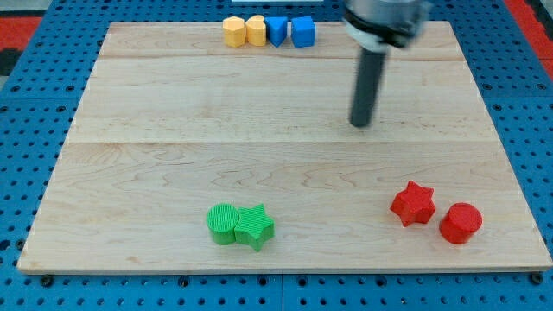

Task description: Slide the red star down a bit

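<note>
Our tip point(359, 123) rests on the wooden counter point(173, 155) in the upper right part of the board, well apart from every block. We carry no jaws, only the straight dark rod, so nothing is gripped. The red star point(412, 204) lies near the counter's lower right, at roughly 5 o'clock from our tip and well below it. Just beside the star, at its 4 o'clock, sits a red cylinder point(460, 223); whether the two touch we cannot tell. Along the bottom edge toward the view's left, a green cylinder point(223, 224) and a green star point(255, 226) press together, the star on the right. At the view's top edge, at about 10 o'clock from our tip, four blocks form a tight row: two yellow blocks point(234, 31) point(256, 30) on the left, shapes hard to make out, then two blue blocks point(276, 29) point(302, 31), the rightmost looking cube-like. A blue pegboard point(34, 112) surrounds the counter.
</note>
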Motion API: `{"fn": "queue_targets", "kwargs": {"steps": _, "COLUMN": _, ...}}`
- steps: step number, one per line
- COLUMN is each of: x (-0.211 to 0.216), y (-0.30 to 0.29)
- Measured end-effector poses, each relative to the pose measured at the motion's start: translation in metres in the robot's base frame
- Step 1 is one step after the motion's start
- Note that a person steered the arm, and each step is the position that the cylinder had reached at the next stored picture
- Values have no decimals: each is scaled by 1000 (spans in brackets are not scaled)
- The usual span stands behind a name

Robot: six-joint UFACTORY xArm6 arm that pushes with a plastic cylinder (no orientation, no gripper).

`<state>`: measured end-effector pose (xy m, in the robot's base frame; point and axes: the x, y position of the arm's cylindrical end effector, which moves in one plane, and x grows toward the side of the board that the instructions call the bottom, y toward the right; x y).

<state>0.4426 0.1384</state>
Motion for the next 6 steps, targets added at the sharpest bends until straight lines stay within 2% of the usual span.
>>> {"fn": "queue_targets", "kwargs": {"steps": 1, "x": 38, "y": 66}}
{"fn": "queue_targets", "kwargs": {"steps": 2, "x": 59, "y": 71}}
{"fn": "queue_targets", "kwargs": {"steps": 4, "x": 76, "y": 21}}
{"fn": "queue_targets", "kwargs": {"steps": 6, "x": 87, "y": 2}}
